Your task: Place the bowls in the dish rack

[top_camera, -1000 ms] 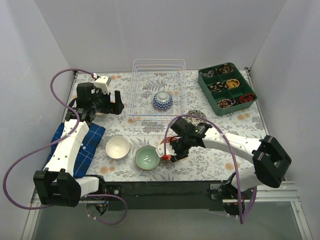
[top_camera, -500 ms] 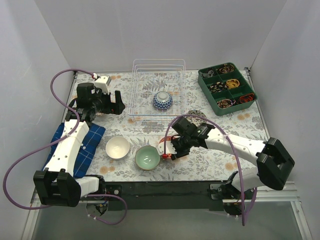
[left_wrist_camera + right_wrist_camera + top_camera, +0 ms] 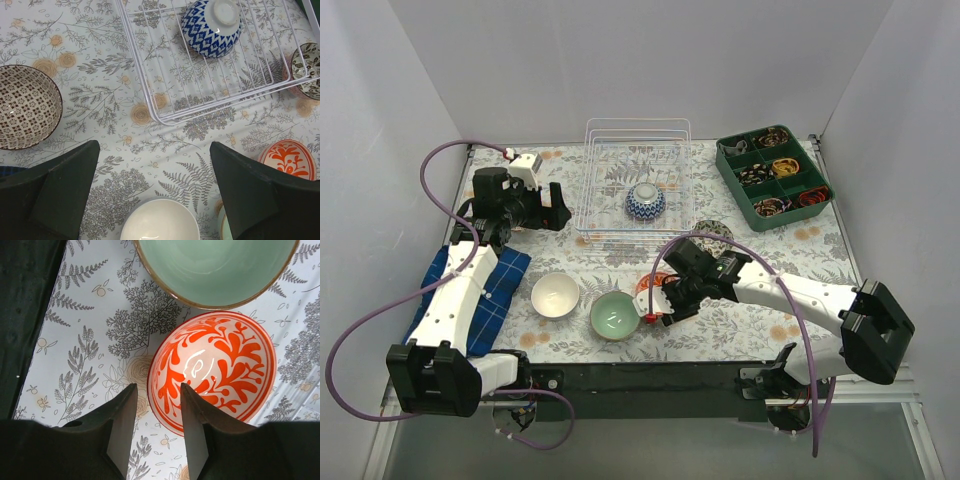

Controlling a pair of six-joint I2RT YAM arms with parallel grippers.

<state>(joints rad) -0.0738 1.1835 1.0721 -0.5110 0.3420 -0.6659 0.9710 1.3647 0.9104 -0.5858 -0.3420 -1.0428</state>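
**R gripper astride orange bowl's rim; rack lies just beyond**

Far left in the top view, a blue checked cloth (image 3: pixel 508 275) lies under the L arm. The left gripper (image 3: pixel 556 205) hangs over the table (image 3: pixel 590 262) off the rack's left side, jaws spread wide w/ nothing btwn them. Its wrist cam shows a brown patterned bowl (image 3: pixel 25 107) upright to the left, apart from the rack.

Next along the near row are the white bowl (image 3: pixel 555 295), then the mint bowl (image 3: pixel 615 316), both upright on the table and not yet loaded.

Just right of the mint bowl, rims v. close, sits the orange-red bowl (image 3: pixel 215 370), upright, mouth up. The right gripper (image 3: pixel 156 415) is down over its near-right rim. The jaws are at a narrow gap w/ the rim btwn them, one finger outside the wall and one over the inside. The gap looks wider than the rim, so prob. not clamped yet; contact can't be told.

Key relation: the dish rack (image 3: pixel 638 160) lies straight beyond this bowl, further from the arm bases and a bit left, w/ its near edge close by. The R arm is clearly the nearer one; the L gripper is well apart from the bowl. The bowl is round, so there's no long axis to line up. It would likely need tipping on edge btwn the wires, as the blue-and-white bowl (image 3: pixel 645 202) already sits in the rack w/ its foot showing.

Right of that, a dark grey patterned bowl (image 3: pixel 712 230) waits off the rack's near-right corner. Far right is a green tray (image 3: pixel 724 160) of odds, not part of the job.
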